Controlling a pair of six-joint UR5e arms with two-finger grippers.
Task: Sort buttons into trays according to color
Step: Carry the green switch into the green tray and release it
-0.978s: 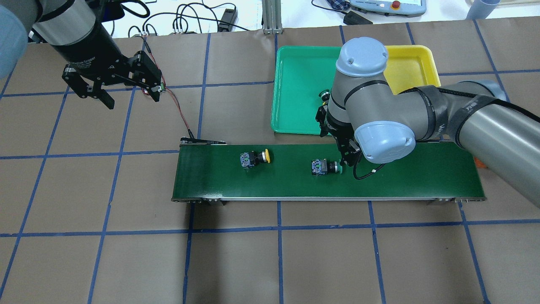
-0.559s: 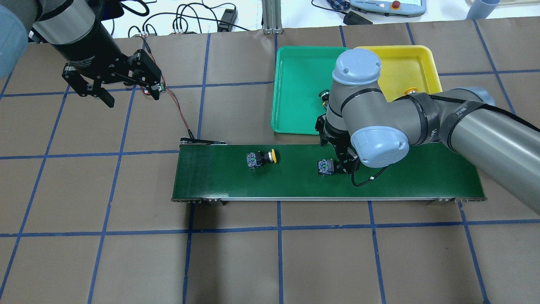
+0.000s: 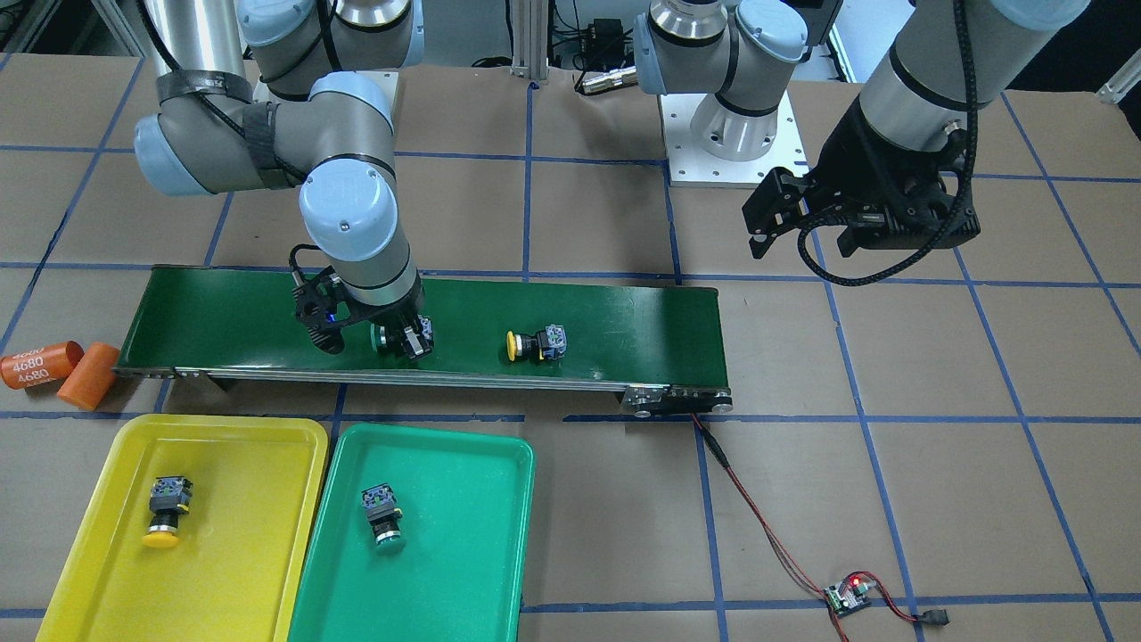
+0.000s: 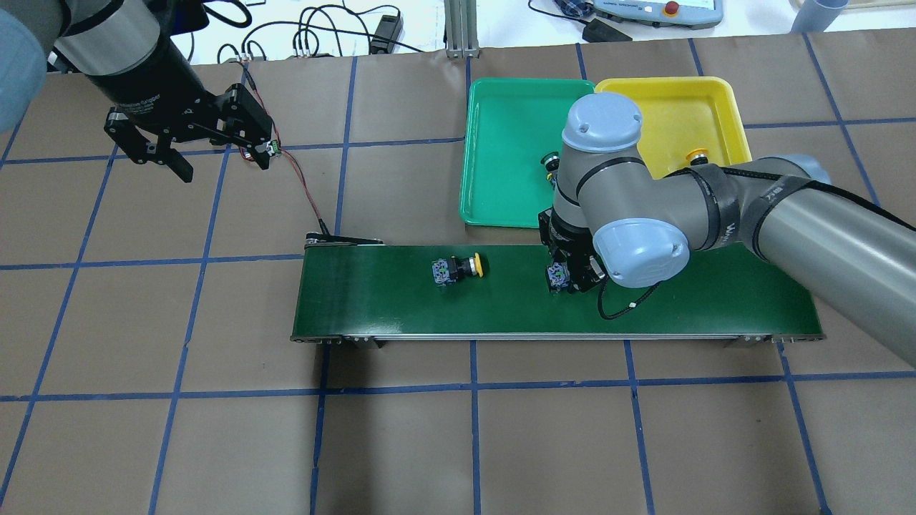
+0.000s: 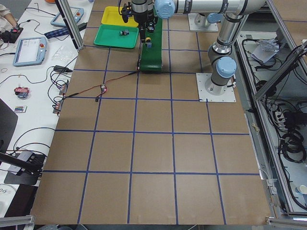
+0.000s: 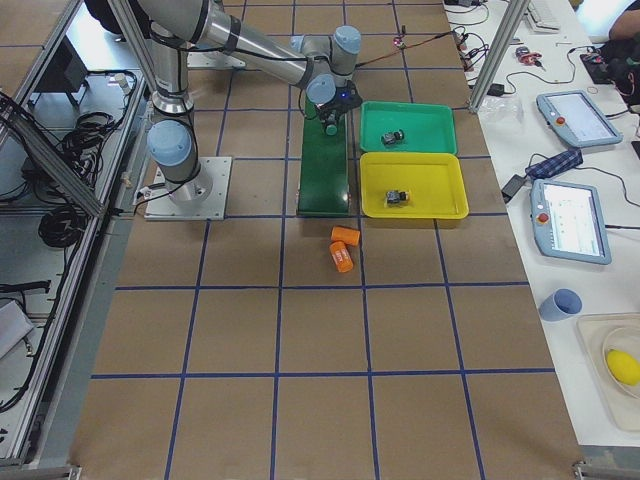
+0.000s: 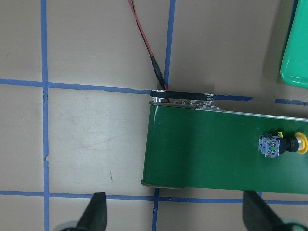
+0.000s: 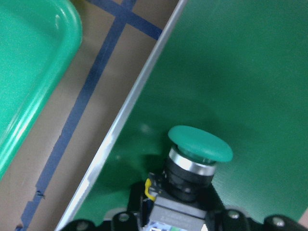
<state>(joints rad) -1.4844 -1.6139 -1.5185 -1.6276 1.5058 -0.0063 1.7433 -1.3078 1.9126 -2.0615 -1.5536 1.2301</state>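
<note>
My right gripper (image 3: 398, 340) is down on the dark-green conveyor belt (image 3: 624, 325), shut on a green button (image 8: 199, 149) by its grey body; the cap points away from the wrist. It also shows in the overhead view (image 4: 565, 277). A yellow button (image 4: 458, 270) lies on its side on the belt to the left. The green tray (image 3: 463, 571) holds a green button (image 3: 381, 513). The yellow tray (image 3: 241, 535) holds a yellow button (image 3: 165, 510). My left gripper (image 4: 222, 168) is open and empty, high above the table past the belt's left end.
Two orange cylinders (image 3: 53, 373) lie on the table off the belt's right end. A red-black wire (image 4: 297, 179) runs from the belt's left end to a small circuit board (image 3: 847, 596). Both trays sit side by side beyond the belt.
Both buttons on the belt drifted right. My right gripper came down over the green button and closed on its body. The left arm stayed put.
</note>
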